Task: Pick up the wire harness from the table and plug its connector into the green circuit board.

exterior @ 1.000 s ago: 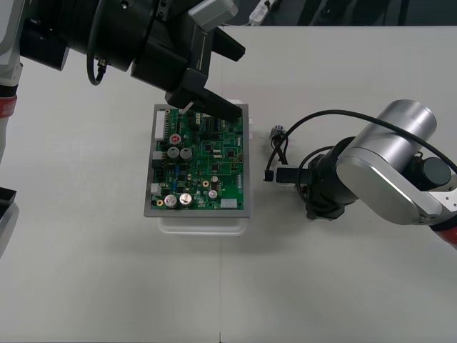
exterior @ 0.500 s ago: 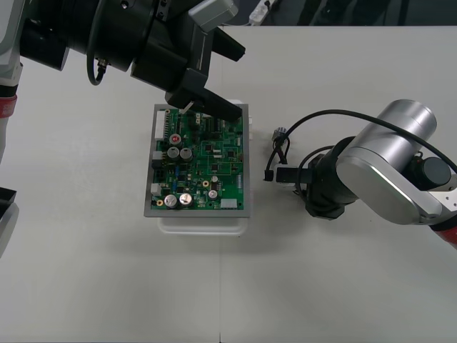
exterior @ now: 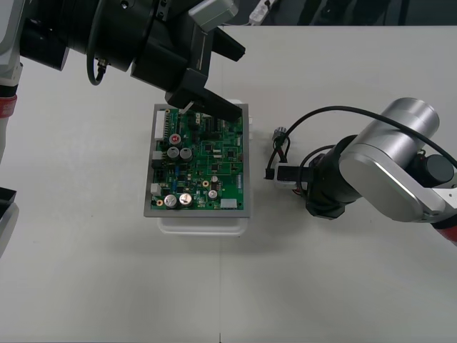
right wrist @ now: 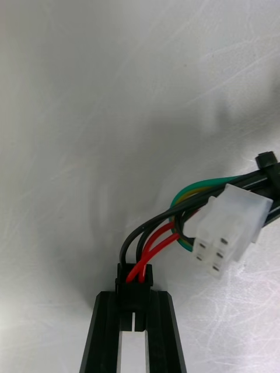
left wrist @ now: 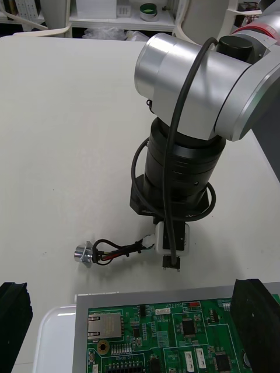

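Note:
The green circuit board sits on its white base at mid-table. Just right of it lies the wire harness: the round metal socket is farthest back, and the wires run forward to the small black plug. My right gripper is low at the table, shut on that plug; red and black wires rise from it beside a white connector block. My left gripper hovers open over the board's far edge, and its fingers are far apart.
The left wrist view looks past the board and base at the right gripper, with the socket lying on the table beside it. A black cable loops over the right arm. Bare table lies in front and to the left.
My right gripper has shut on the black plug. The harness socket has shifted slightly to the right. The left arm has not moved.

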